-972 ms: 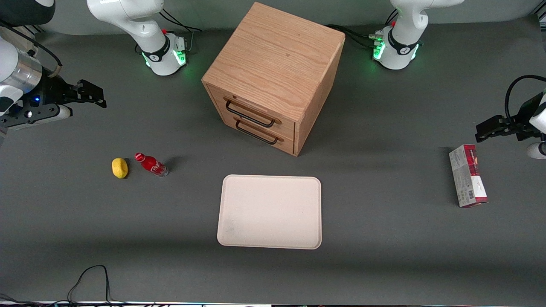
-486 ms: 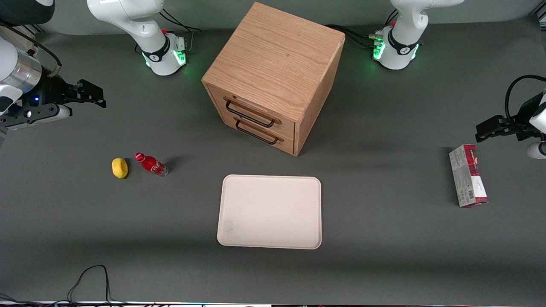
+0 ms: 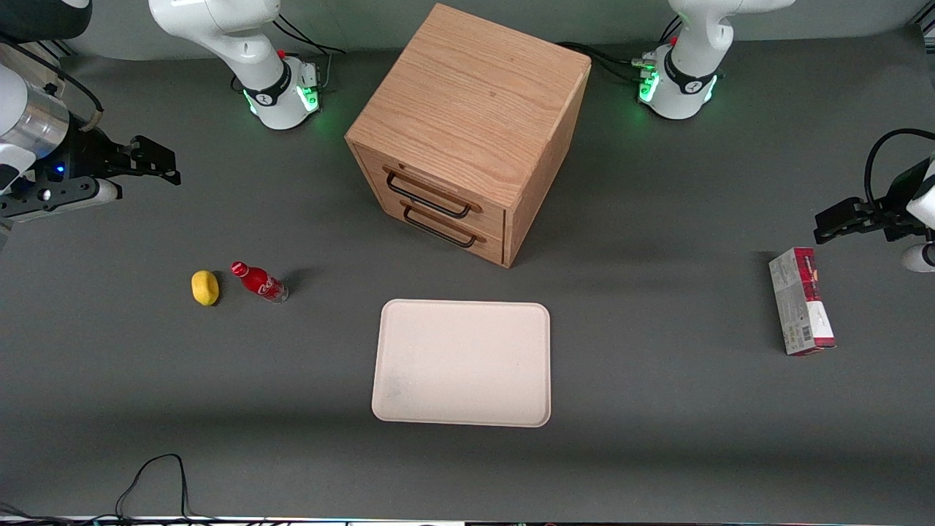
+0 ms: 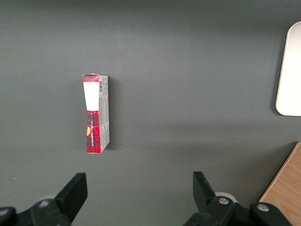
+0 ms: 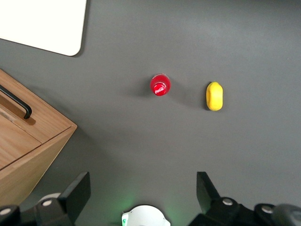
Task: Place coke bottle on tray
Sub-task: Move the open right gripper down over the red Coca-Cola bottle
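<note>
The coke bottle [image 3: 259, 281], small and red with a red cap, stands upright on the grey table beside a yellow lemon, toward the working arm's end. It also shows cap-up in the right wrist view [image 5: 160, 85]. The cream-white tray [image 3: 460, 363] lies bare, nearer the front camera than the cabinet; its corner shows in the right wrist view [image 5: 42, 23]. My right gripper [image 3: 164, 164] hangs open and empty above the table, farther from the front camera than the bottle and well apart from it. Its spread shows in the wrist view [image 5: 142, 188].
A yellow lemon [image 3: 205, 287] [image 5: 214, 96] lies beside the bottle. A wooden two-drawer cabinet [image 3: 467, 124] [image 5: 23, 141] stands mid-table, drawers shut. A red-and-white carton [image 3: 801, 299] [image 4: 96, 113] lies toward the parked arm's end. A cable [image 3: 157, 475] lies at the front edge.
My right gripper has barely moved. The bottle, lemon and tray have not moved.
</note>
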`<act>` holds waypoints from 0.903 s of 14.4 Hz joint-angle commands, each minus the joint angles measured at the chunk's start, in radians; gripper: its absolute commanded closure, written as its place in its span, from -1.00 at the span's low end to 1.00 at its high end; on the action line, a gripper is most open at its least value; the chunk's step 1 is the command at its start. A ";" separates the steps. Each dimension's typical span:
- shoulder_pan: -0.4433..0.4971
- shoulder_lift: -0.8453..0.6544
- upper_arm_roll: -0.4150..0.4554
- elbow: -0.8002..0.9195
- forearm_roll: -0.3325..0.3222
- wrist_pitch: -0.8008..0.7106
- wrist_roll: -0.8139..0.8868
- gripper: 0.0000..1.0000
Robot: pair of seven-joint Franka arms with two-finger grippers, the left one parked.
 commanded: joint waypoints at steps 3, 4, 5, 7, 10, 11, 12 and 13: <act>0.010 0.043 0.005 0.053 0.013 -0.019 0.051 -1.00; 0.014 0.048 0.005 0.058 0.013 -0.019 0.051 -1.00; 0.016 0.057 0.005 0.066 0.016 -0.019 0.051 -1.00; 0.019 0.101 0.005 0.111 0.012 -0.019 0.051 -1.00; 0.022 0.176 0.005 0.210 0.006 -0.027 0.051 -1.00; 0.022 0.210 0.005 0.242 0.006 -0.027 0.051 -1.00; 0.021 0.239 0.004 0.274 0.006 -0.027 0.051 -1.00; 0.019 0.270 0.004 0.320 0.004 -0.027 0.049 -1.00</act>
